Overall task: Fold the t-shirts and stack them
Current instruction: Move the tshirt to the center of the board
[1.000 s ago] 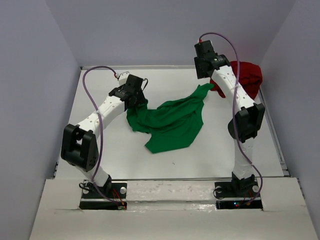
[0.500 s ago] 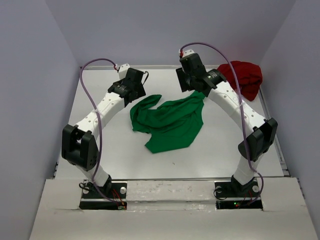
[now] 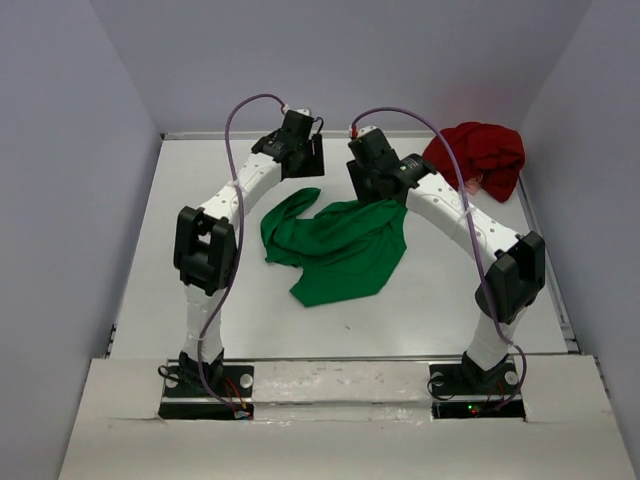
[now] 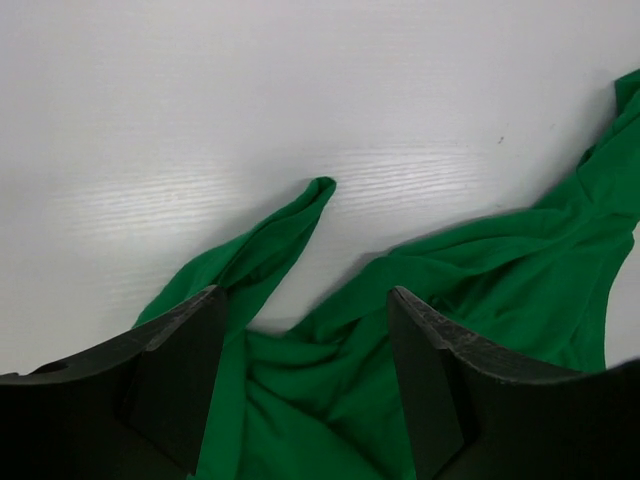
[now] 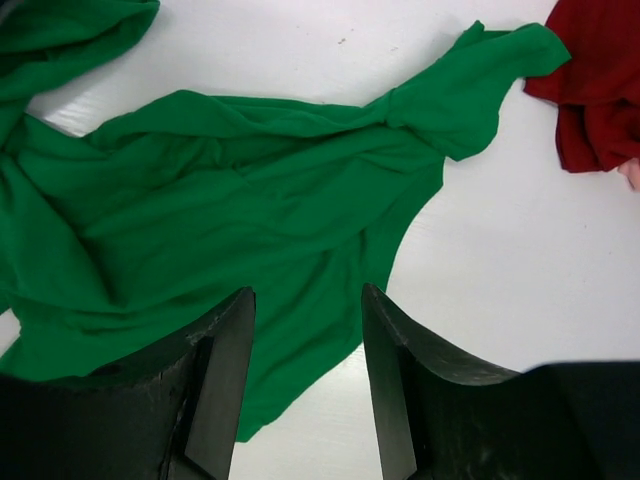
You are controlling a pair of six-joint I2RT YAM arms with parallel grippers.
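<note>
The green t-shirt lies around the middle of the counter as a crumpled, unfolded heap. Its near point reaches toward the arm bases and its far edge is bunched into ridges. Above that far edge hang both arms. The left end effector is over the shirt's far left part, and in its wrist view the jaws stand wide apart with nothing between them, only cloth and counter below. The right end effector is over the far right part, and its wrist view likewise shows the jaws spread and empty. Farther back, the red t-shirt sits in a loose mound at the far right corner of the counter. In the right wrist view a corner of the green t-shirt runs up to the edge of the red t-shirt, but whether they touch or only lie just beside each other cannot be told. Both shirts look light, soft and limp, so they would likely sag, drag and fold on themselves when lifted rather than hold any shape. For spreading the green one flat, the better holds are probably two separate points along one edge, such as the shoulders or the hem corners, each pinched through a single layer rather than a bunched ridge.
</note>
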